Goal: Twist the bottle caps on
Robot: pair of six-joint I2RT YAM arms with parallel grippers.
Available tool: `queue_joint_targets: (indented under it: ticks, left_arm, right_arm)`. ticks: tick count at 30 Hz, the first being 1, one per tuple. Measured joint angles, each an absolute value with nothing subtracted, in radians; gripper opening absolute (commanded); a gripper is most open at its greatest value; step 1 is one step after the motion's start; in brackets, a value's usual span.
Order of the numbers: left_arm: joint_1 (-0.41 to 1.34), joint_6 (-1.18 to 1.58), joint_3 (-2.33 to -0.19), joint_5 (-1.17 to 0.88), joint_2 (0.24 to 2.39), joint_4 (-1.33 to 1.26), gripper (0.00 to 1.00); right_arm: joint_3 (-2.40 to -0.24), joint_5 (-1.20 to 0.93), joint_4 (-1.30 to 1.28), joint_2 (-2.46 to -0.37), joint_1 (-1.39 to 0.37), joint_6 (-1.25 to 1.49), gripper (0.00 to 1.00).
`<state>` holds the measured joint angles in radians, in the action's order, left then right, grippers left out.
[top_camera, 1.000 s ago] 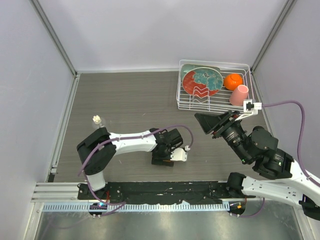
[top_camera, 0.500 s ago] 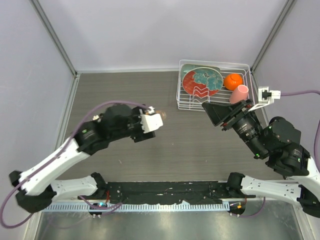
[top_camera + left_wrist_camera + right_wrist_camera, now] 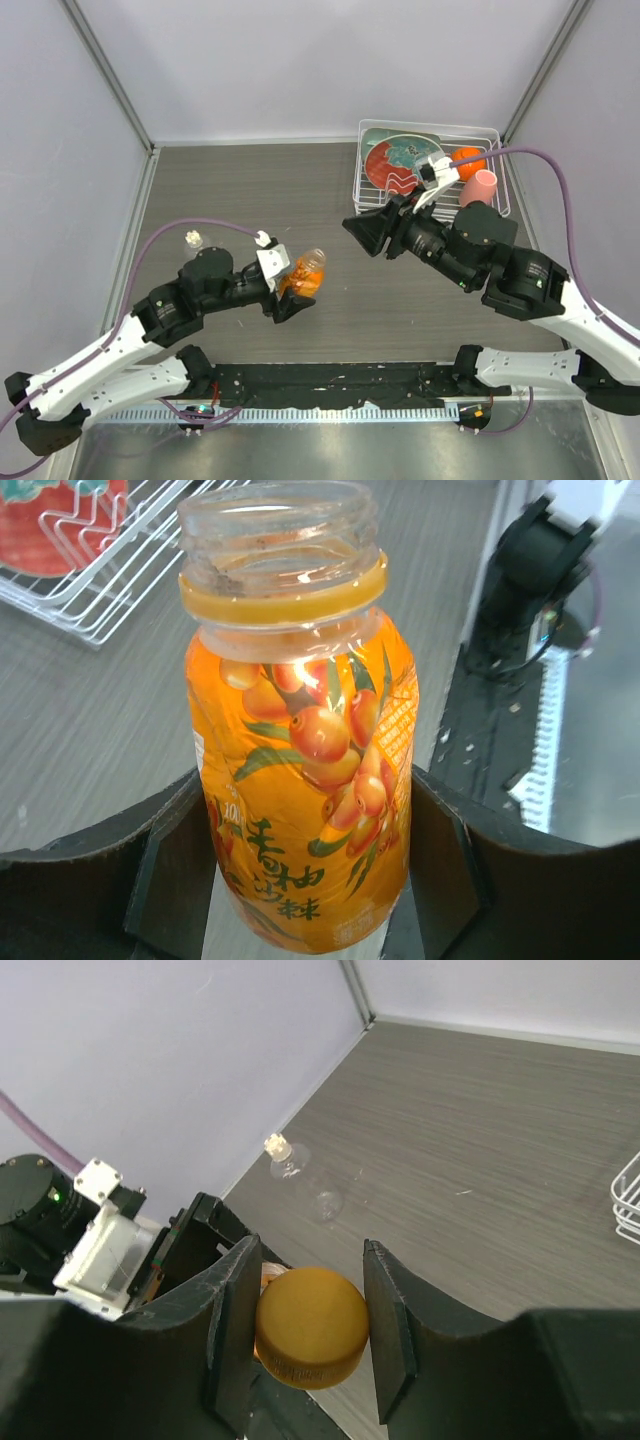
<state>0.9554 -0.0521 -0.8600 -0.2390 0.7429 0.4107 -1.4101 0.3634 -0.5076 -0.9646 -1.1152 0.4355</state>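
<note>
While the left gripper (image 3: 310,880) was clamped around the orange bottle (image 3: 300,760), open neck poking out past its jaws, the right gripper (image 3: 310,1332) had the orange cap (image 3: 312,1320) pinched between its own, so next up was probably lining it over the threads and twisting.

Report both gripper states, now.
Left gripper: closed on the orange bottle, which has no cap on.
Right gripper: closed on the orange cap.
</note>
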Motion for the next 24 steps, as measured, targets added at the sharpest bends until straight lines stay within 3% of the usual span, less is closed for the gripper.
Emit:
queue_joint_targets:
  ticks: [8, 24]
  left_arm:
    - [0.955, 0.114, -0.754, -0.39, 0.686, 0.157, 0.39]
    - [0.953, 0.062, -0.617, -0.574, 0.592, -0.052, 0.37]
  right_arm:
    - [-1.417, 0.292, -0.494, -1.018, -1.171, 0.371, 0.25]
    - [-1.303, 0.335, -0.232, -1.047, -1.341, 0.255, 0.24]
